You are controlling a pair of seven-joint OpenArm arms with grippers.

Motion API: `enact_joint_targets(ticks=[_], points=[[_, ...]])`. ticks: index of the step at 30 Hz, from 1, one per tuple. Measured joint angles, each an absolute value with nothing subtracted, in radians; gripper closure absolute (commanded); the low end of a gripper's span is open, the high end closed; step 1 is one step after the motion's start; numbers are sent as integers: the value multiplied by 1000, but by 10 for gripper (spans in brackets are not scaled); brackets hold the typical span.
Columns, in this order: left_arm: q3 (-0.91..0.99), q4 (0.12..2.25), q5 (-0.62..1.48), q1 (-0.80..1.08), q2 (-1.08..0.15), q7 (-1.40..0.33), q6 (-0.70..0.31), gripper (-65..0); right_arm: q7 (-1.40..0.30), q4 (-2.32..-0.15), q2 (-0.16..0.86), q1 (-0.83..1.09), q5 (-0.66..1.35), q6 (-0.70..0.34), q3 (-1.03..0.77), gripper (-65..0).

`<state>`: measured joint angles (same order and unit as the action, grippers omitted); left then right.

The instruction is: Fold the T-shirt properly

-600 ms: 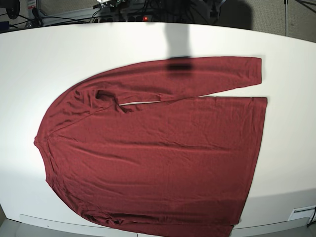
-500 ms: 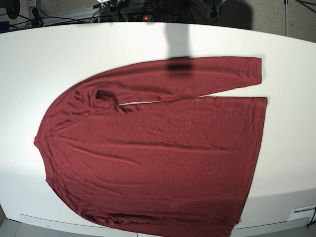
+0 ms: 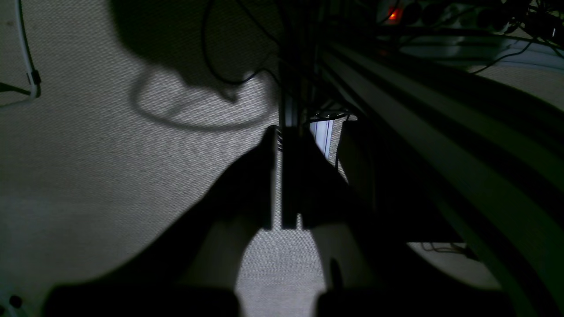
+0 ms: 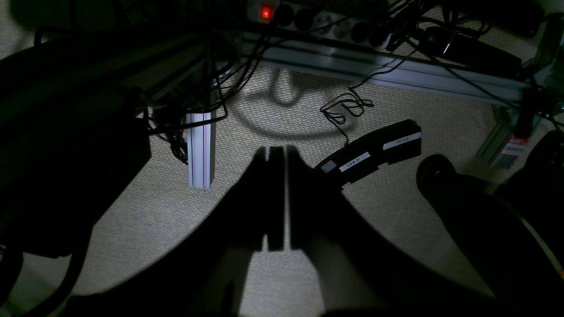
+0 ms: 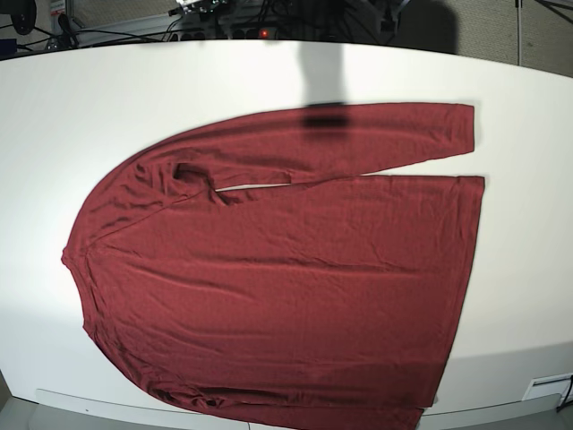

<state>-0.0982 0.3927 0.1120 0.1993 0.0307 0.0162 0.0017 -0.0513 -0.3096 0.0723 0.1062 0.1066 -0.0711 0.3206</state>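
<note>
Base view: T-shirt [image 5: 286, 287] flat on the desk [image 5: 134, 98] — left gripper [image 3: 277, 176] and right gripper [image 4: 276, 198] closed, empty; best to start by pinching a sleeve edge.

Robotics lab or test bench setting, not a home. Broad white surface [image 5: 107, 98] with rounded far edge, lit evenly from above. Behind it, a clutter of black cables and equipment [image 5: 224, 13]. Wrist views look down at woven grey carpet [image 4: 273, 110]; aluminium extrusion rails [image 4: 396, 77] form a frame on the floor, one short upright profile [image 4: 201, 149] standing by loose wiring. Power strip [image 4: 317, 20] with lit red switch [image 4: 265, 12], several sockets occupied. Black box with white handwritten labels [image 4: 374, 152] lying on carpet. Tangled thin wires [image 4: 346, 108] throughout.
</note>
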Motion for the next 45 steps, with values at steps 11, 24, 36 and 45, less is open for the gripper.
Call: enact_joint_targets(ticks=[11, 24, 36, 45], points=[[-98, 394, 112, 213, 30, 23, 2, -31, -92, -310, 75, 106, 75, -72, 321, -24], [-98, 606, 78, 385, 31, 38, 5, -31, -113, -548, 159, 298, -51, -71, 320, -24], [-98, 994, 44, 638, -31, -52, 31, -31, -113, -1002, 343, 599, -49, -70, 320, -24], [-98, 1375, 45, 879, -120, -99, 40, -31, -136, -1390, 479, 866, 29, -8, 321, -24]])
